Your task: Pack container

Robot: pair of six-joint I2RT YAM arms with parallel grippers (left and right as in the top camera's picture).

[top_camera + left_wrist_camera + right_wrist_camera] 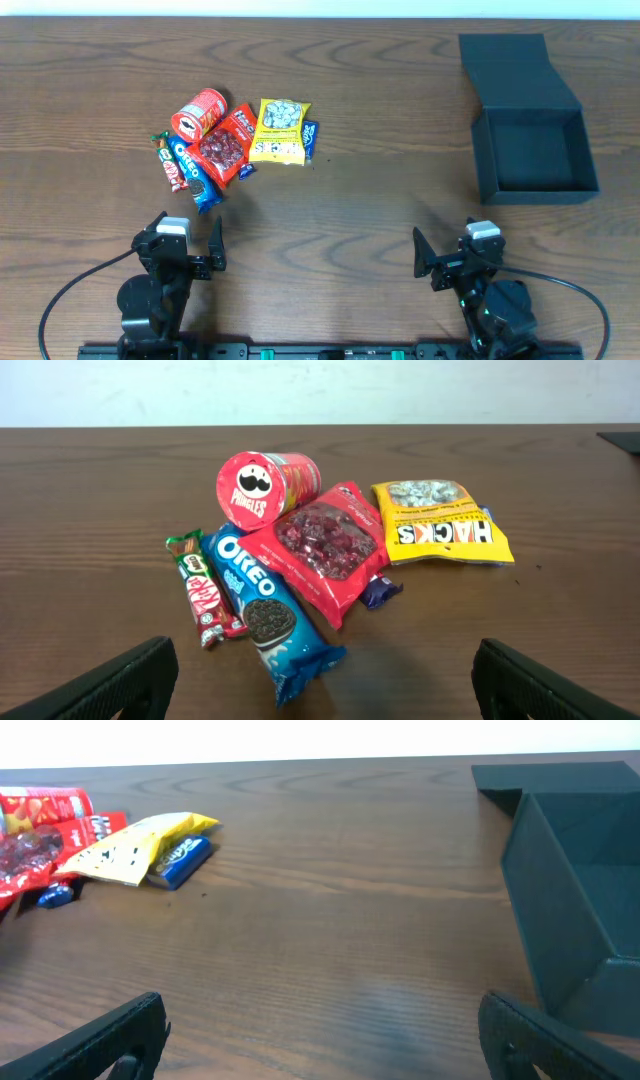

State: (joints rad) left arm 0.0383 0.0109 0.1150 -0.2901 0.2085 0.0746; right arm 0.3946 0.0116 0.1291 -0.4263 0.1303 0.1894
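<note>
- The left pincer [188, 232] hovers at the near left edge of the wooden counter [380, 200], its fingers spread wide and holding nothing.
- Just beyond it lies a heap of snacks, well apart from the fingers.
- At the left of the heap a green-and-red KitKat bar [205, 600] lies touching a blue Oreo pack [262, 610] beside it.
- A small red Pringles can [265, 485] lies on its side at the far end of the heap, lid facing the near edge.
- A red bag of sweets [320, 550] lies in the middle, with a little purple wrapper [380, 590] poking out from under its right edge.
- A yellow Hacks bag [440, 520] lies at the right of the heap, resting on a blue packet [180, 860].
- The right pincer [458, 252] hovers at the near right, fingers also spread and holding nothing.
- The container [535, 150] sits at the far right of the counter, open, its flap lid [515, 70] lying flat behind it on the far side.
</note>
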